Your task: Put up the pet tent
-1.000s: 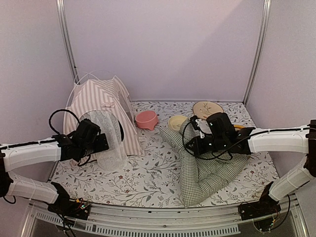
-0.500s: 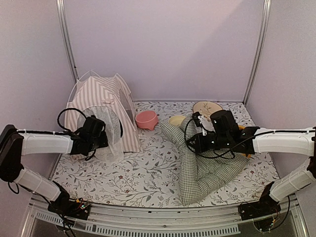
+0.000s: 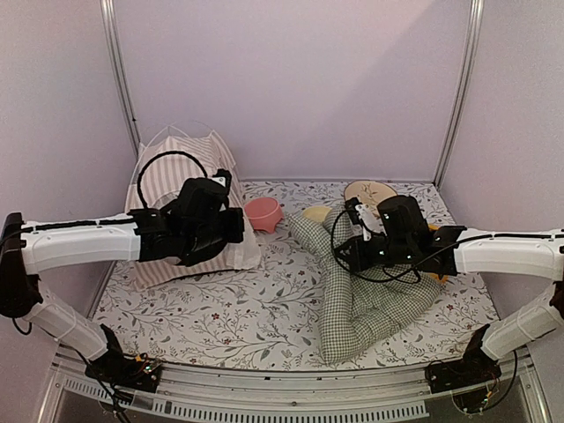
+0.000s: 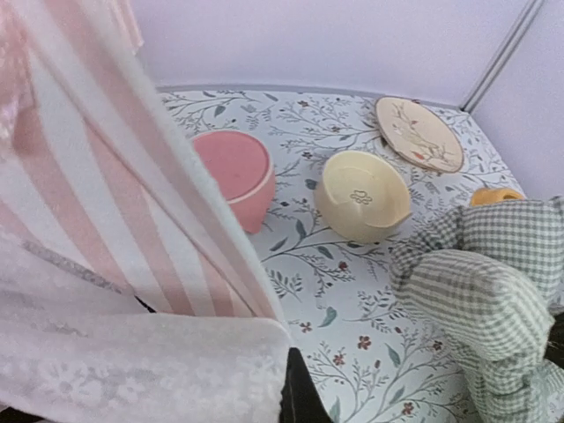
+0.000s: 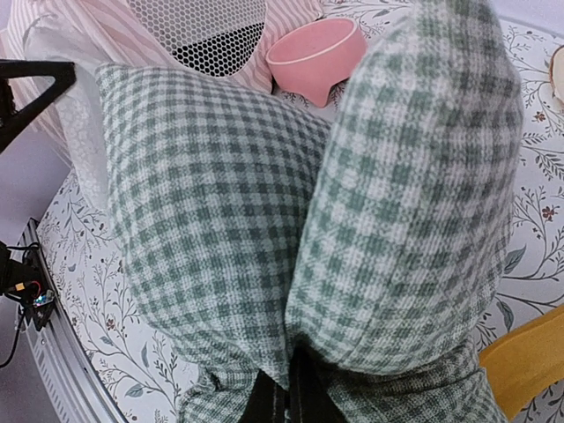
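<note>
The pet tent (image 3: 173, 169), pink-and-white striped, stands at the back left and leans toward the side wall. My left gripper (image 3: 231, 226) is in front of it and is shut on its sheer white door flap (image 4: 132, 370). In the left wrist view the flap and the striped fabric (image 4: 106, 176) drape over the gripper (image 4: 293, 392), leaving only one dark fingertip (image 4: 304, 401) in sight. My right gripper (image 3: 349, 256) is shut on the green-and-white checked cushion (image 3: 370, 300). The cushion (image 5: 264, 194) bunches over those jaws (image 5: 291, 392). A dark mesh window (image 5: 211, 31) shows beyond it.
A pink bowl (image 3: 262, 213) sits right of the tent, with a cream bowl (image 4: 361, 196) beside it. A patterned plate (image 3: 370, 192) lies at the back. An orange object (image 4: 496, 195) sits behind the cushion. Walls close in on the left, back and right.
My left gripper shut on the door flap and swung right across the tent front, drawing the fabric along. The tent shifted a little away from the left wall. The right arm lifted the cushion slightly.
</note>
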Robot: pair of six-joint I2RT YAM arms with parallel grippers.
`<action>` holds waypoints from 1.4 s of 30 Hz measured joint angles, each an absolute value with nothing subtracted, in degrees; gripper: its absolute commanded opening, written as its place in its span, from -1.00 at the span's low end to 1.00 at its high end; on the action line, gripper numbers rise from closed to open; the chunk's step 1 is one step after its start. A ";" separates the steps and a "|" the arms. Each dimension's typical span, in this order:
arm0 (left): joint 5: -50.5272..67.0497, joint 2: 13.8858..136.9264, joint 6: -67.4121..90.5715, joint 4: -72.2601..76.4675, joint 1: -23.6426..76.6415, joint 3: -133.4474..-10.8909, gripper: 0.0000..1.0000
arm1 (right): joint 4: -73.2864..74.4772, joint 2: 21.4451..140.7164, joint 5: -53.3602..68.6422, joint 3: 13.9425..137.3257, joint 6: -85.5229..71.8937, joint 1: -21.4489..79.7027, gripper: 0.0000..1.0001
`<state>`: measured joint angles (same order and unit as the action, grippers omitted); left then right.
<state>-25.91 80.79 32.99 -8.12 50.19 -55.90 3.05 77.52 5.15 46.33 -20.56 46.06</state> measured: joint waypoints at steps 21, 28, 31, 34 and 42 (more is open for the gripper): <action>-7.38 89.97 30.83 -19.05 46.72 -84.27 -0.84 | 3.05 76.20 6.26 45.63 -20.29 44.47 -1.00; -4.19 97.49 31.79 -19.84 42.94 -89.93 -0.80 | 3.11 76.20 6.59 45.58 -20.32 44.47 -1.00; -3.42 97.84 33.08 -19.42 42.39 -90.06 -0.91 | 3.53 76.07 6.55 45.58 -20.32 44.47 -1.00; -3.57 97.82 34.44 -18.22 41.76 -90.06 -0.95 | 4.23 75.50 6.50 45.58 -20.32 44.47 -1.00; -4.95 98.04 34.30 -17.37 38.89 -91.96 -0.74 | 5.87 73.21 7.18 45.58 -19.44 45.67 -1.00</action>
<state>-4.95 98.04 34.30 -17.37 38.89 -91.96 5.87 73.21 7.18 45.58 -19.44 45.67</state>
